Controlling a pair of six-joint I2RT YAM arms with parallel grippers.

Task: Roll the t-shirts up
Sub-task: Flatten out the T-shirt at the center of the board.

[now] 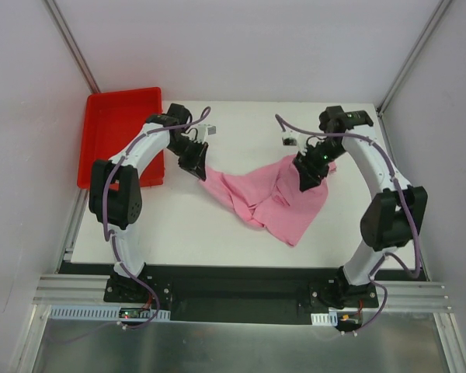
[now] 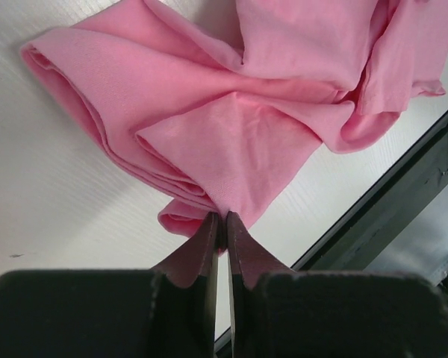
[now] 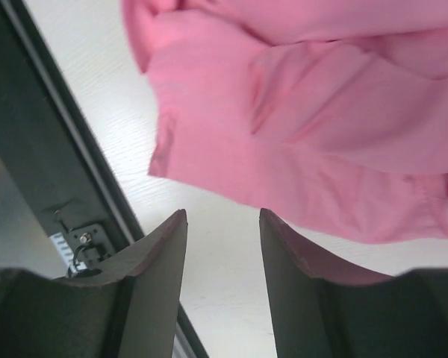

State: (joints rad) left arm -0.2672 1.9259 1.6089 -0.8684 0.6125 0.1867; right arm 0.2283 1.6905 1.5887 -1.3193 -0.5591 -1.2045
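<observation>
Both arms rise from the near edge and bend inward over the white table [image 1: 186,233]. The left gripper [image 2: 224,218] is clamped on the left corner of the pink t-shirt [image 1: 264,198]. The right gripper [image 3: 222,216] hangs over the shirt's right end, jaws parted and empty. The crumpled shirt lies mid-table, its long axis running left to right.

Close to the lens, the left tool [image 2: 222,218] and right tool [image 3: 222,215] look dark, while the t-shirt [image 2: 239,142] beyond the right one looks blurrier. Bright, even light from above washes the white bench [image 1: 194,225]; shadows beneath both tools are soft and faint.
</observation>
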